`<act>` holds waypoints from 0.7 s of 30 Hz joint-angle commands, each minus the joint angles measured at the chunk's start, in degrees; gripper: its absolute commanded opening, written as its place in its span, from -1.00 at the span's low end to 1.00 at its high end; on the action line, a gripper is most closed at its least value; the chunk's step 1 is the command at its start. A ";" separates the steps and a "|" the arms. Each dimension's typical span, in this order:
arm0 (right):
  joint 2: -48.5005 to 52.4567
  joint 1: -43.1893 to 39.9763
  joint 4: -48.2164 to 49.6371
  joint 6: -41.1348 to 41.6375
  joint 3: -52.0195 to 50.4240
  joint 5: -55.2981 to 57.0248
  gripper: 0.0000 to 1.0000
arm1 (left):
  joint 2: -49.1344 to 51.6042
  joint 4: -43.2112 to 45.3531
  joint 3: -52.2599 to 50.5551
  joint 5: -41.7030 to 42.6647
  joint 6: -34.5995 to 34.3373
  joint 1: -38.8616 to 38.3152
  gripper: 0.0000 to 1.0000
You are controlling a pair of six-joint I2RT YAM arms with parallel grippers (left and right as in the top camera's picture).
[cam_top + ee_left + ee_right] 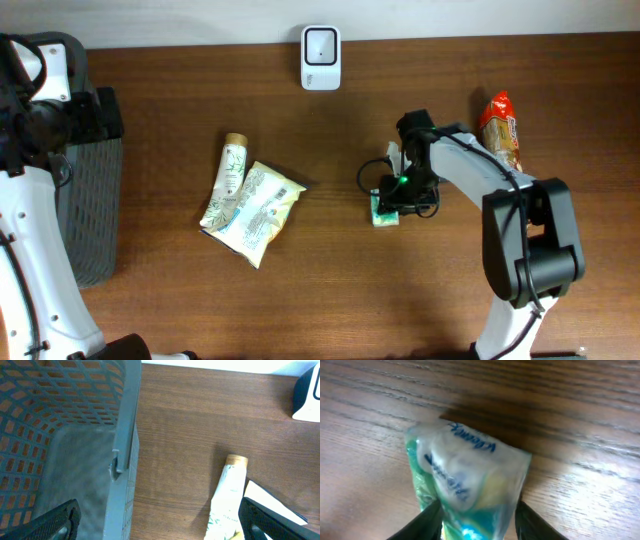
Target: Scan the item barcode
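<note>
A small green and white tissue packet (384, 213) lies on the wooden table, right of centre. My right gripper (395, 196) is down over it. In the right wrist view the packet (465, 477) fills the space between my dark fingers (422, 522), which stand apart along its two sides; the right gripper (477, 527) is closing on it. The white barcode scanner (320, 58) stands at the table's far edge. My left gripper (160, 520) is wide open and holds nothing; it hovers over the basket's rim (126, 435).
A grey mesh basket (90, 200) stands at the left edge. A cream tube (228, 178) and a yellow-white pouch (262, 210) lie left of centre. A red snack bag (500, 130) lies at the far right.
</note>
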 commanded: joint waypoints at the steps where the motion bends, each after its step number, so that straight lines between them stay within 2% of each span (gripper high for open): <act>1: 4.35 0.31 0.20 1.77 0.35 2.14 -0.87 | -0.44 -0.04 0.72 0.61 0.74 0.20 0.98; 4: 3.82 0.24 -0.81 1.70 0.96 -0.76 -0.92 | -0.44 -0.04 0.72 0.59 0.74 0.20 0.98; 6: 3.48 0.24 -6.75 -3.78 4.46 -7.39 -0.92 | -0.44 -0.04 0.72 0.59 0.74 0.20 0.98; 9: 2.47 -1.75 -13.88 -21.29 11.13 -38.58 -0.92 | -0.44 -0.04 0.72 0.59 0.74 0.20 0.99; 10: 2.38 -4.68 -15.89 -27.52 12.61 -54.77 -0.92 | -0.44 -0.04 0.72 0.61 0.74 0.20 0.98; 12: 2.38 -8.26 -15.63 -28.59 12.61 -68.43 -0.92 | -0.44 -0.04 0.72 0.61 0.74 0.20 0.98; 16: 2.25 -11.74 -18.80 -21.64 17.70 -71.21 -0.92 | -0.44 -0.04 0.72 0.61 0.74 0.20 0.98; 21: -0.92 -11.74 -30.21 -21.62 39.98 -71.21 -0.92 | -0.44 -0.04 0.72 0.61 0.74 0.20 0.98</act>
